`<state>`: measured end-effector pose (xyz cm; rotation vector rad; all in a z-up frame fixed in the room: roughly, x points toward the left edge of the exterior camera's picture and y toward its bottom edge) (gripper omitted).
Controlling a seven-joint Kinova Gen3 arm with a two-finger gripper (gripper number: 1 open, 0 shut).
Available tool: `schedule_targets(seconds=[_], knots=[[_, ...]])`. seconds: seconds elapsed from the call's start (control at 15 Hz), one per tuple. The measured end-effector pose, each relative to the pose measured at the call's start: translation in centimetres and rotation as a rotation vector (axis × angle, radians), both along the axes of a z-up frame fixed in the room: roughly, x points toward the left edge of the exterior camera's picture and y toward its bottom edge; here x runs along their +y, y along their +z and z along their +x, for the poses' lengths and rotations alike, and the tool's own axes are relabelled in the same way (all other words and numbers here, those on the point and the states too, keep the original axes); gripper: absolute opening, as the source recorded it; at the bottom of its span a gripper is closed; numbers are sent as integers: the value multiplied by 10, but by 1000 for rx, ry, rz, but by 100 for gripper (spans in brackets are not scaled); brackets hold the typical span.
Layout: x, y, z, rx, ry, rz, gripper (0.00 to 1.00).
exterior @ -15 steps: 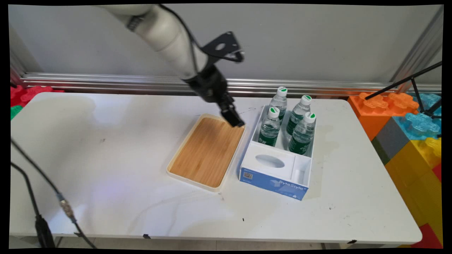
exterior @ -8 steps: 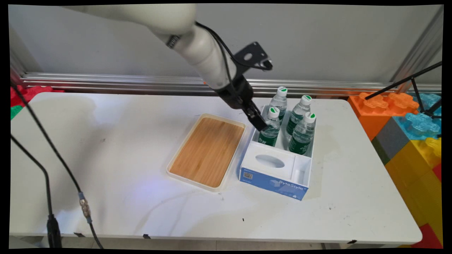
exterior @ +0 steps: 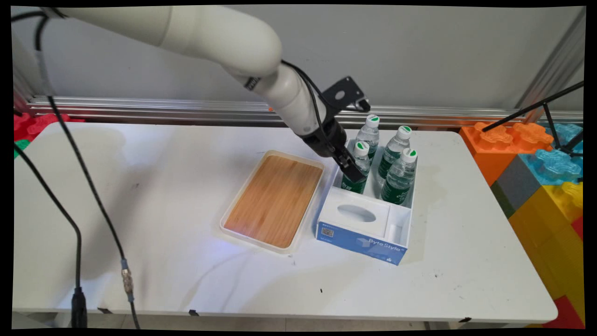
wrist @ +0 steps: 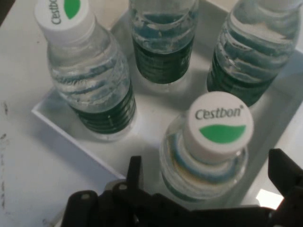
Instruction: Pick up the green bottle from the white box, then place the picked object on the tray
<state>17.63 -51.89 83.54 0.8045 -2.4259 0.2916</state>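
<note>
The black gripper (wrist: 208,177) has its two fingers spread wide, one on each side of a small water bottle (wrist: 208,146) with a white and green cap. The fingers do not squeeze the bottle. This bottle stands in the near left corner of the bottle part of a white and blue box (exterior: 363,242) on the white table (exterior: 140,196). Three more bottles (exterior: 400,175) stand close by in the same box. A wooden tray (exterior: 275,198) lies just beside the box.

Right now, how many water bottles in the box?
4, all upright in the white box's far compartment: far-left, far-right, near-right, and near-left between the open end effector's fingers. None seems hidden.
</note>
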Motion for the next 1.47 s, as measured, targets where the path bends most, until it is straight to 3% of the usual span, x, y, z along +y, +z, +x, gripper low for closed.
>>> schedule_targets(seconds=[0.33, 0.4, 0.6, 0.8, 1.2, 1.47], knots=[[-8, -22, -7, 13, -7, -6, 100], [-8, -24, -8, 14, -12, -8, 0], [-6, -22, -10, 8, -21, -16, 0], [-2, -3, -15, 2, -25, -39, 0], [1, 67, -32, -14, 19, -95, 0], [11, 114, -23, -61, 71, -88, 0]])
